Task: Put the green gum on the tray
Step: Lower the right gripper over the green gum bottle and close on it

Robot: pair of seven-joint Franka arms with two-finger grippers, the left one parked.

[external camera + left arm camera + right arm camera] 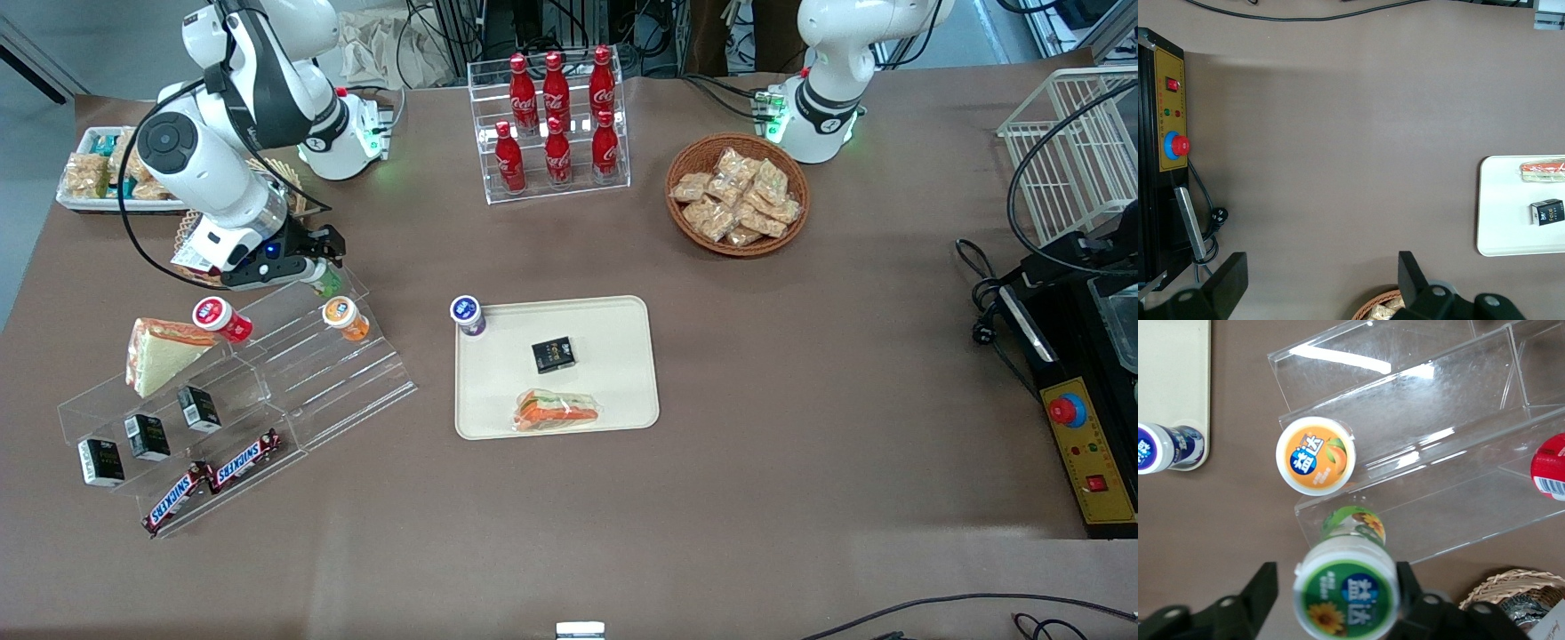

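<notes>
Gripper (1335, 587) over the top step of the clear acrylic riser (267, 373), at the working arm's end of the table. Fingers (1261, 587) spread wider than the bottle, one on each side of the green gum (1347, 597); one finger near or touching the lid rim, the other with a visible gap. Firm hold: cannot tell. Green gum upright between the fingers, white-rimmed lid with green-and-yellow label facing the wrist camera, green body seen below it through the acrylic. In the front view only a sliver of the green gum (325, 283) showing under the gripper (316, 258).

Just beside the gripper, one step lower and nearer the front camera: orange-lidded bottle (1315, 455), upright. Along the top step, farther toward the working arm's end: red-lidded bottle (221, 319), wrapped sandwich. Lower steps: three small black boxes (147, 436), two Snickers bars (213, 478) at the foot.

Close to the gripper, farther from the front camera: small woven basket (1511, 590), mostly hidden by the arm.

Well apart from the gripper, toward the table's middle: tray (613, 320), flat and cream. On it a black box (553, 355) and a wrapped sandwich (556, 412). Purple-lidded bottle (467, 316) upright on the tray corner nearest the riser.
</notes>
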